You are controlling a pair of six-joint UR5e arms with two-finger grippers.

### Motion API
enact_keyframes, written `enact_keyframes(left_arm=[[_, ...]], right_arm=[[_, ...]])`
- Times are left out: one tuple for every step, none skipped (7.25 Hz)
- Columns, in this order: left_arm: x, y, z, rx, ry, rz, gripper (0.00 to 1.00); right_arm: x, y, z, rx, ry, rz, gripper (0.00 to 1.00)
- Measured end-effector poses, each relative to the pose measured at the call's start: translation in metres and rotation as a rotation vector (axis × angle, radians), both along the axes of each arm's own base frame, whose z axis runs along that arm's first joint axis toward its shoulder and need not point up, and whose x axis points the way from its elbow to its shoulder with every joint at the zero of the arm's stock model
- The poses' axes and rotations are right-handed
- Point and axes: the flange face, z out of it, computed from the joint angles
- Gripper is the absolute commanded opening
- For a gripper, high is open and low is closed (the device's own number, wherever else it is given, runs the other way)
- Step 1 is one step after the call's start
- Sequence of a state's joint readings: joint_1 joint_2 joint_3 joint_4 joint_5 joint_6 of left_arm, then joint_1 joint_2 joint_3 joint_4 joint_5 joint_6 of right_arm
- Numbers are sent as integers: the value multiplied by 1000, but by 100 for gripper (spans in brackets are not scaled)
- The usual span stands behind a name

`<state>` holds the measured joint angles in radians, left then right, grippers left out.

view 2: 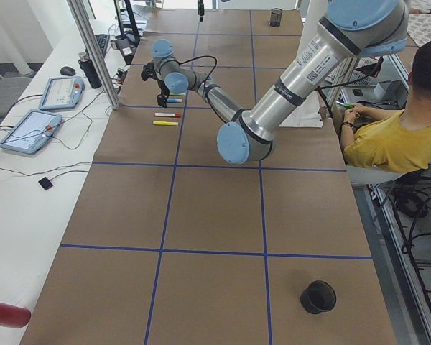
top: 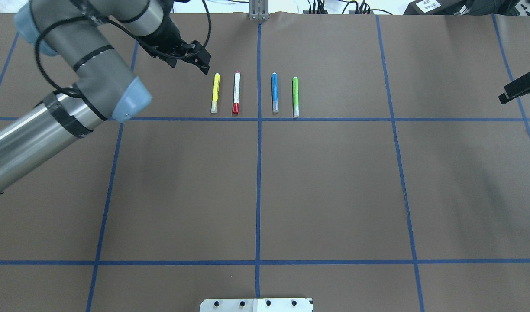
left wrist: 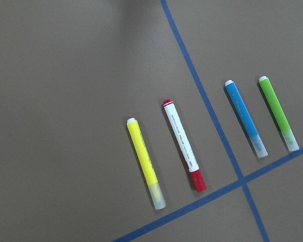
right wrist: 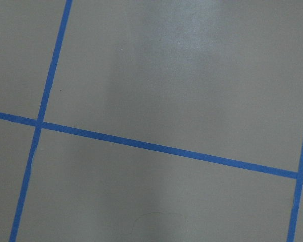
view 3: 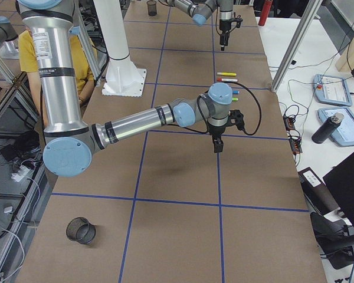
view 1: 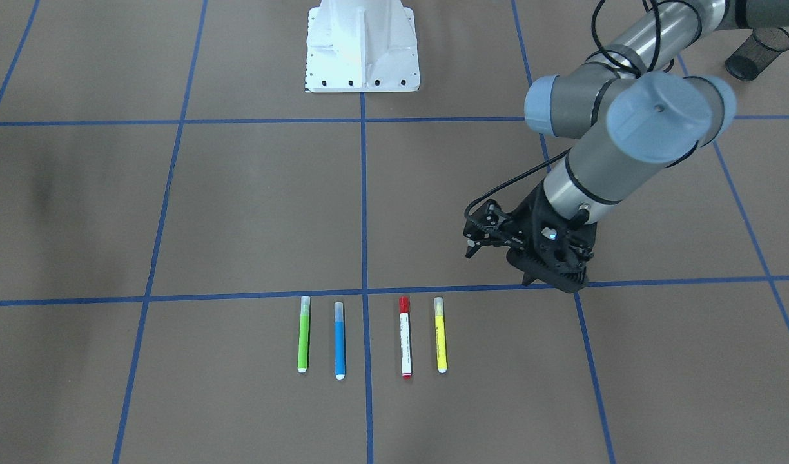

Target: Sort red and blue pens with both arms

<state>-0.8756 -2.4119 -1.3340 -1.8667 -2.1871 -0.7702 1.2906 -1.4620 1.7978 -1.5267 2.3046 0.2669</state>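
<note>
The red pen point(view 1: 405, 345), white-barrelled with a red cap, and the blue pen point(view 1: 340, 341) lie side by side on the brown table, one on each side of a blue tape line. In the left wrist view the red pen point(left wrist: 184, 146) is mid-frame and the blue pen point(left wrist: 244, 116) is to its right. My left gripper point(top: 205, 65) hovers just left of the row, open and holding nothing. My right gripper point(top: 505, 97) hangs over bare table at the far right edge, far from the pens. Its fingers are open and hold nothing.
A yellow marker point(top: 214, 92) lies beside the red pen and a green marker point(top: 295, 95) beside the blue one. Black mesh cups point(view 1: 759, 53) point(view 3: 81, 230) stand near the table's ends. The white robot base point(view 1: 362, 45) sits midway along the table's edge. A person point(view 2: 395, 136) sits beside the table.
</note>
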Motion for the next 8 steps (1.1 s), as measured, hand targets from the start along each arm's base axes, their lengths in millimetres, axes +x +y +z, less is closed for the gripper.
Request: enact_keyframes(left_arm=[[41, -3, -12, -49, -26, -28, 100], [79, -1, -19, -65, -64, -50, 96], [114, 4, -18, -61, -107, -66, 83], [140, 9, -13, -56, -140, -71, 74], [155, 13, -5, -56, -165, -73, 74], [163, 13, 3, -60, -181, -73, 67], [166, 12, 9, -64, -193, -74, 61], [168, 11, 14, -67, -202, -76, 58]], right_arm=[[-1, 0, 0, 0, 0, -1, 100], [-2, 0, 0, 0, 0, -3, 100], [-3, 0, 0, 0, 1, -6, 100], [-4, 1, 0, 1, 1, -8, 100], [-5, 1, 0, 1, 2, -9, 100], [-6, 1, 0, 1, 2, -10, 100], [-6, 1, 0, 1, 2, -12, 100], [-7, 1, 0, 1, 2, -13, 100]])
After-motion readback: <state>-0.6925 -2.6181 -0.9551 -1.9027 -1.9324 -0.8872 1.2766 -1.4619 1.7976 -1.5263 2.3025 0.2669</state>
